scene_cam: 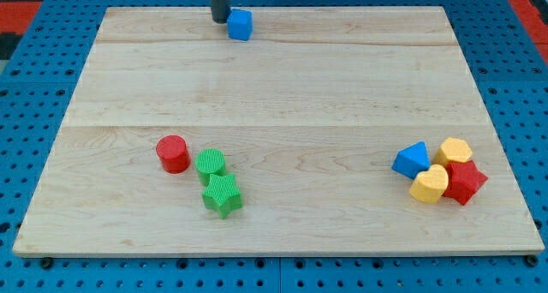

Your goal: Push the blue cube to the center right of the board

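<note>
The blue cube (pixel 241 25) sits near the view's top edge of the wooden board (pixel 274 87), a little left of the middle. My tip (pixel 220 20) is just to the cube's left, very close to or touching its left side. The rod rises straight up out of the view's top.
A red cylinder (pixel 173 153), a green cylinder (pixel 211 164) and a green star (pixel 223 195) lie at the lower left. A blue triangular block (pixel 412 160), a yellow hexagon (pixel 455 151), a yellow heart (pixel 429 184) and a red star (pixel 465 182) cluster at the lower right.
</note>
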